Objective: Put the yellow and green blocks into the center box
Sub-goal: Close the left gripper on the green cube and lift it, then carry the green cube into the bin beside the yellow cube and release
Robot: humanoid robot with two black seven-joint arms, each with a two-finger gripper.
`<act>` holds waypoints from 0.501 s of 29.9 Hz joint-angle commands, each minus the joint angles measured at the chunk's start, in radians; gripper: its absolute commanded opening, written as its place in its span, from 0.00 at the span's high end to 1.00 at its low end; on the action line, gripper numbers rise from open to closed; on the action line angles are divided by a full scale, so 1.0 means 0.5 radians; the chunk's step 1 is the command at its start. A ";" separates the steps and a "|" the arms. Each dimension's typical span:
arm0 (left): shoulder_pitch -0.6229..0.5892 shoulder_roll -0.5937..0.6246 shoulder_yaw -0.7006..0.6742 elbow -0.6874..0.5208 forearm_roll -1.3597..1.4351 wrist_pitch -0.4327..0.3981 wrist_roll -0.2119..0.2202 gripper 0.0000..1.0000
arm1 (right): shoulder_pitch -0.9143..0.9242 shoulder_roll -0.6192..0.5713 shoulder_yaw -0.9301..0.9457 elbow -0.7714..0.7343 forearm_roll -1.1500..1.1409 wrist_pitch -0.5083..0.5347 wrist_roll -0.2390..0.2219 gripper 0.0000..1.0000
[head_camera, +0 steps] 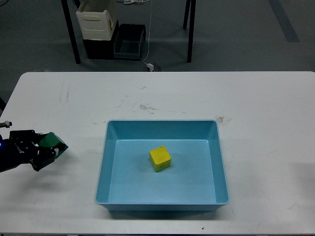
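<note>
A yellow block point(160, 159) lies inside the light blue box point(102, 162) at the middle of the white table. My left gripper point(43, 149) is at the far left edge of the view, left of the box, shut on a green block point(50, 141) and holding it off the table. The block is partly hidden by the fingers. My right arm and gripper are out of view.
The white table point(246, 108) reaches to all sides of the box, with scuff marks behind it. Beyond the far edge stand black table legs point(71, 34), a white crate point(96, 22) and a dark bin point(130, 42) on the floor.
</note>
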 commanded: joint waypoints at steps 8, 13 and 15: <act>-0.392 0.074 0.007 -0.397 -0.201 0.000 0.000 0.81 | -0.002 0.003 -0.006 -0.006 0.000 -0.003 0.000 0.00; -0.524 -0.070 0.037 -0.590 -0.170 -0.106 0.000 0.81 | -0.002 0.006 -0.037 -0.010 -0.003 0.001 0.000 0.00; -0.640 -0.116 0.114 -0.627 -0.152 -0.211 0.000 0.81 | 0.004 0.006 -0.043 -0.013 -0.003 0.001 0.000 0.00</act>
